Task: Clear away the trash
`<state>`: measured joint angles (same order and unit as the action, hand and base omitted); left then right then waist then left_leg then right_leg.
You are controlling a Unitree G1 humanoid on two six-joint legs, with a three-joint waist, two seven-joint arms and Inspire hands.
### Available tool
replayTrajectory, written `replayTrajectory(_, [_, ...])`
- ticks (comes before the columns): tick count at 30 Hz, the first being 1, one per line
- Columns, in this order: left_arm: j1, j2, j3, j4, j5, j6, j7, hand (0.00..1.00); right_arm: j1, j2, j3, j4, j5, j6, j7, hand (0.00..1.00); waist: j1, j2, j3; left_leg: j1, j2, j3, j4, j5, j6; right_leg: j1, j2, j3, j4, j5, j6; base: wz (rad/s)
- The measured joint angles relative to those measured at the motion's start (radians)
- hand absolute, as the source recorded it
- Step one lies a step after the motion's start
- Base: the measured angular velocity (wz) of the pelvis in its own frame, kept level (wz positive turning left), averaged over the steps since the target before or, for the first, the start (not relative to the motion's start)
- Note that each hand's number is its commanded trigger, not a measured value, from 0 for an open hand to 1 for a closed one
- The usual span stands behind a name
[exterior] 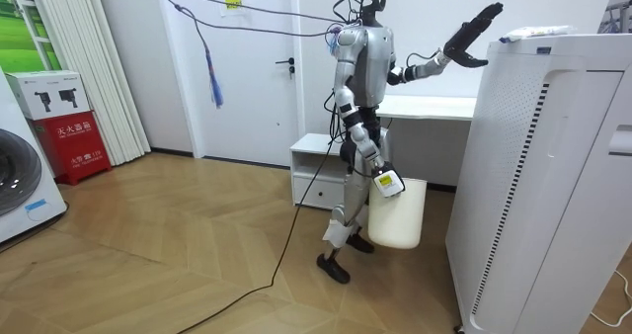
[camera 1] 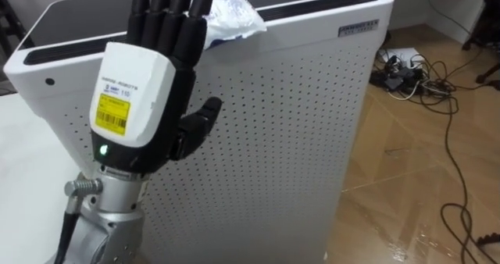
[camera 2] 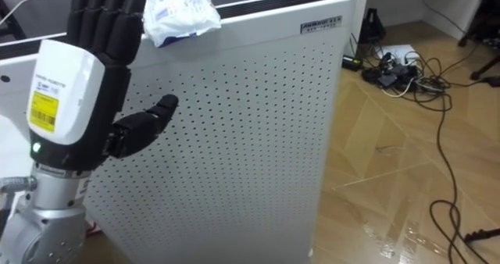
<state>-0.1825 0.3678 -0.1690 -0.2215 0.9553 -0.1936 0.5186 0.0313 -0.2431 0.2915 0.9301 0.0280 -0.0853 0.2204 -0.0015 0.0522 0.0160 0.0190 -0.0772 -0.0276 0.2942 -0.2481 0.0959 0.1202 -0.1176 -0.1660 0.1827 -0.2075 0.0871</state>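
The floor (exterior: 178, 245) is light brown wood; a white door (exterior: 262, 107) stands in the far wall (exterior: 173, 77); long curtains (exterior: 89, 67) hang far left; a red box (exterior: 71, 146) sits near them.

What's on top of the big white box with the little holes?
A crumpled white wrapper lies on the box's top, near its front edge. The left hand is raised before it with straight fingers, hiding the wrapper's left side; whether they touch it cannot be seen.

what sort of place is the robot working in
Likely a room in a home or a mock-up of one: wood floor, a washing machine, a white door and a tall white air purifier.
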Motion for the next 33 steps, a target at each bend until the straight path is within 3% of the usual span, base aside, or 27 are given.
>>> replayTrajectory(10, [-0.055,0.003,0.001,0.087,-0.002,0.024,-0.05,0.0,0.001,-0.006,-0.01,0.0,-0.001,0.002,0.019,1.0,-0.021,0.007,0.0001,0.011,0.001,0.012,-0.012,0.0,0.0,-0.002,0.003,0.028,0.001,0.0,0.0,-0.04])
replayTrajectory(17, [-0.148,0.024,0.001,0.152,-0.003,0.028,-0.052,0.0,0.0,-0.01,-0.01,-0.007,-0.002,0.015,0.01,1.0,-0.022,0.014,-0.0029,0.017,0.002,0.021,-0.02,0.0,0.0,-0.002,0.004,0.04,0.0,0.0,0.0,-0.05])
replayTrajectory(22, [-0.156,0.032,0.001,0.168,-0.003,0.037,-0.053,0.0,0.0,-0.011,-0.01,-0.004,-0.004,0.019,0.011,1.0,-0.026,0.021,-0.0037,0.025,0.002,0.021,-0.023,0.0,0.0,0.011,0.004,0.039,-0.013,0.001,0.001,0.0])
replayTrajectory(23, [-0.156,0.032,0.001,0.166,-0.002,0.038,-0.057,0.07,0.0,-0.011,-0.01,-0.004,-0.009,0.021,0.011,1.0,-0.025,0.024,-0.0052,0.025,0.002,0.021,-0.023,0.0,0.0,0.011,0.004,0.039,-0.013,0.001,0.001,0.0])
replayTrajectory(24, [-0.156,0.032,0.001,0.164,-0.001,0.039,-0.065,0.4,0.0,-0.011,-0.01,-0.003,-0.017,0.021,0.011,1.0,-0.025,0.026,-0.0071,0.025,0.002,0.021,-0.024,0.0,0.0,0.01,0.004,0.039,-0.013,0.001,0.001,0.0])
replayTrajectory(25, [-0.157,0.032,0.001,0.164,-0.001,0.04,-0.069,0.58,0.0,-0.011,-0.01,-0.003,-0.021,0.021,0.011,1.0,-0.025,0.027,-0.0077,0.025,0.002,0.021,-0.024,0.0,0.0,0.01,0.004,0.039,-0.013,0.001,0.001,0.0])
replayTrajectory(26, [-0.159,0.032,0.001,0.164,-0.001,0.041,-0.075,0.92,0.0,-0.011,-0.01,-0.003,-0.029,0.021,0.012,1.0,-0.025,0.029,-0.0086,0.025,0.002,0.022,-0.024,0.0,0.0,0.01,0.004,0.039,-0.013,0.001,0.001,0.0])
replayTrajectory(27, [-0.163,0.032,0.001,0.164,0.0,0.041,-0.087,1.0,0.0,-0.011,-0.01,-0.003,-0.034,0.021,0.012,1.0,-0.025,0.029,-0.0087,0.025,0.002,0.023,-0.024,0.0,0.0,0.01,0.004,0.038,-0.012,0.001,0.001,0.0])
replayTrajectory(33, [-0.164,0.032,0.001,0.166,-0.003,0.042,-0.155,1.0,0.001,-0.01,-0.037,-0.003,-0.035,0.023,0.014,1.0,-0.024,0.03,-0.009,0.022,0.002,0.026,-0.025,0.0,0.0,0.006,0.004,0.04,-0.011,0.002,0.001,0.0])
